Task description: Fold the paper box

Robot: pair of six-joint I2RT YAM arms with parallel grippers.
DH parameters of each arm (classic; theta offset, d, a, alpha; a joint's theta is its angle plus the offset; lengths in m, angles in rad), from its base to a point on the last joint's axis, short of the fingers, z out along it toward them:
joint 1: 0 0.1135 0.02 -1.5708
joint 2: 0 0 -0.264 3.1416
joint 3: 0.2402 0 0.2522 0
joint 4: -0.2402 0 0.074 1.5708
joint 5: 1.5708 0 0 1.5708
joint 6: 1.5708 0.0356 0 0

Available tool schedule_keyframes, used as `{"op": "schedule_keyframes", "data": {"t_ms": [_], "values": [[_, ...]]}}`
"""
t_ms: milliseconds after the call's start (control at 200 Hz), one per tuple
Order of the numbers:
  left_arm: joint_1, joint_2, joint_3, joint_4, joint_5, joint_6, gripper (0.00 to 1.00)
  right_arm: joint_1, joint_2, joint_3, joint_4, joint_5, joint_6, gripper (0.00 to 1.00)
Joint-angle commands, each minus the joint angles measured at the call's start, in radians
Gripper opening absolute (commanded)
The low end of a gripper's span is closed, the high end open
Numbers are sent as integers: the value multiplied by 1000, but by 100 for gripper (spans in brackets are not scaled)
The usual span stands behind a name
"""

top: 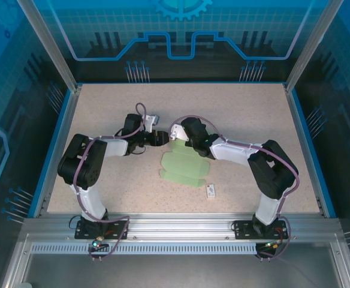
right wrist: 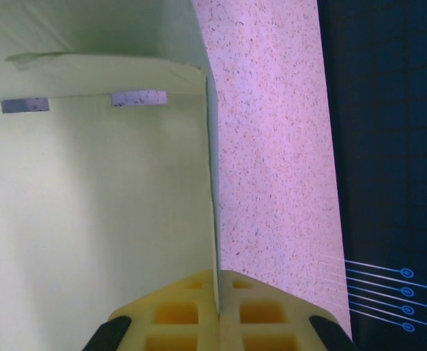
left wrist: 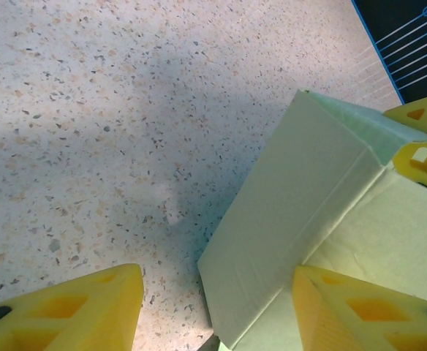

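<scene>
Lying near the middle of the tabletop point(top: 103, 108), the paper box point(top: 184, 169) is a pale mint-green cut-out, mostly flat, with its 12 o'clock end lifted off the surface where the two arms meet. Left pincer point(top: 160, 138) sits at about 11 o'clock of the box, pointing toward 3 o'clock. Right pincer point(top: 176, 140) is just beside it, at the box's 12 o'clock edge. In the right wrist view the right pincer point(right wrist: 218, 278) is clamped on a thin upright edge of the paper box point(right wrist: 96, 219), the card running straight between its yellow fingers point(right wrist: 177, 311). Two small slots point(right wrist: 138, 97) are cut near a fold at 12 o'clock in that view, with speckled tabletop point(right wrist: 265, 146) at 3 o'clock. In the left wrist view the left pincer point(left wrist: 217, 274) is partly open, one finger point(left wrist: 74, 311) over bare tabletop point(left wrist: 89, 110), the other over the card. A raised folded panel of the paper box point(left wrist: 294, 212) stands between them. The right pincer's yellow fingers point(left wrist: 422, 150) show at 2 o'clock, on the panel's far end. A small white tag point(top: 211, 191) lies at 5 o'clock of the box, just apart from it.
</scene>
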Motion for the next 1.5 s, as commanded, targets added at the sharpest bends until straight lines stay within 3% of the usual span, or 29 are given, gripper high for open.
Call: {"op": "schedule_keyframes", "data": {"t_ms": [0,1491], "values": [[-5,-6,9,52,55,9,57,-11,-28,2,-32,-28,16,2],[-34,59,38,175,144,-24,61,-49,-26,38,-54,-106,21,0]]}}
